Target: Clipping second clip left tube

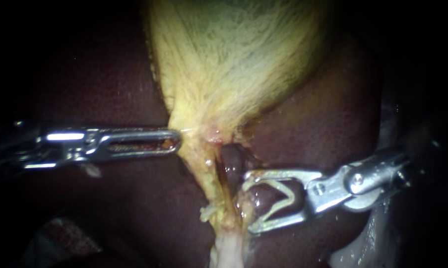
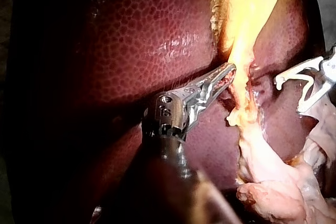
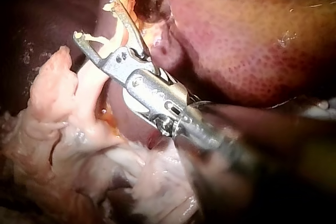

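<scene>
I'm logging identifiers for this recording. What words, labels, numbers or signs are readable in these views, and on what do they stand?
None can be read. The dark red liver, the yellow gallbladder and the pale tube carry no writing. The silver left instrument, jaws shut on the gallbladder's narrow end, and the silver right instrument, jaws holding an open pale clip, show no legible lettering.

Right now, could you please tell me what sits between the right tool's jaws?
A pale clip lines both jaws of the right tool, dark tissue showing behind; whether the yellowish tube enters is covered.
</scene>
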`<state>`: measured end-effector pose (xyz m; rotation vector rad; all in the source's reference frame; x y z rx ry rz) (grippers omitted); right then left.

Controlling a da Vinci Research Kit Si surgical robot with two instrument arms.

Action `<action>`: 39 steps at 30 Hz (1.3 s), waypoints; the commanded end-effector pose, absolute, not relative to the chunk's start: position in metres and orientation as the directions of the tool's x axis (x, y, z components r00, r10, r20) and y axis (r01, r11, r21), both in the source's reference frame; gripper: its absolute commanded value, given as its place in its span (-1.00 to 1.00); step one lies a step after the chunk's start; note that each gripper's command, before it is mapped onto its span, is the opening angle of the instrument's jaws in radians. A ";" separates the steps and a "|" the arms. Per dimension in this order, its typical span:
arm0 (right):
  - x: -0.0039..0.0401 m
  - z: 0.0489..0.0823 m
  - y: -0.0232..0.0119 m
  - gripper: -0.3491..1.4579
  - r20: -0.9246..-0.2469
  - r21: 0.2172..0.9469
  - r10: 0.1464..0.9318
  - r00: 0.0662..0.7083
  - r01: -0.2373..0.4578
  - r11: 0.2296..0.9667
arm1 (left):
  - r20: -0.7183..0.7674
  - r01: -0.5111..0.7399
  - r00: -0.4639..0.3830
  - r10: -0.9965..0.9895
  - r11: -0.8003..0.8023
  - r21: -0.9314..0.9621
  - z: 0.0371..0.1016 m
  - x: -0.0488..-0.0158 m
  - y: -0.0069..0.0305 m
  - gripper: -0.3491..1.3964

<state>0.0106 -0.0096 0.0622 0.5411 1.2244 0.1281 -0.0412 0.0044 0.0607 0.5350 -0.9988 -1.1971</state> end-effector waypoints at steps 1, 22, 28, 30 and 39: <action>0.0110 0.0626 -0.0097 0.05 -0.854 0.464 0.382 0.353 0.188 0.866 | 0.351 0.513 0.035 -0.936 0.318 0.797 0.0606 -0.0412 0.0044 -1.00; 0.0132 0.0710 -0.0088 0.04 -0.824 0.490 0.396 0.406 0.159 0.857 | 0.350 0.519 0.030 -0.936 0.314 0.795 0.0592 -0.0416 0.0037 -1.00; 0.0132 0.0726 -0.0088 0.04 -0.810 0.483 0.376 0.450 0.150 0.862 | 0.350 0.520 0.029 -0.936 0.313 0.795 0.0590 -0.0416 0.0037 -1.00; 0.0134 0.0730 -0.0090 0.04 -0.811 0.481 0.374 0.450 0.150 0.864 | 0.350 0.520 0.029 -0.936 0.313 0.795 0.0590 -0.0416 0.0037 -1.00; 0.0158 0.0726 -0.0104 0.04 -0.813 0.476 0.369 0.451 0.150 0.867 | 0.350 0.521 0.028 -0.936 0.312 0.794 0.0590 -0.0421 0.0038 -1.00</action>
